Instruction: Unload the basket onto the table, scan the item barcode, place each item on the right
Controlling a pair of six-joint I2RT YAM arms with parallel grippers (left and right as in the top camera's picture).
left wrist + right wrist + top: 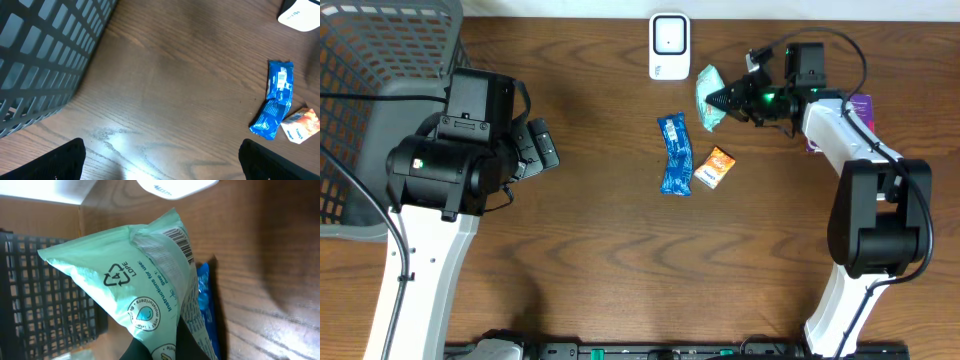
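Note:
My right gripper (722,100) is shut on a pale green packet (708,97), held just right of and below the white scanner (669,46). In the right wrist view the green packet (135,280) fills the middle of the frame. Its barcode (181,242) shows near the top edge, below the scanner (175,186), and the dark fingers (145,350) pinch its lower end. My left gripper (535,150) hangs open over bare table at the left, with nothing between its fingertips (65,160).
A blue packet (675,154) and a small orange packet (716,167) lie mid-table below the scanner. A grey mesh basket (380,60) stands at the far left. A purple item (860,105) lies partly under the right arm.

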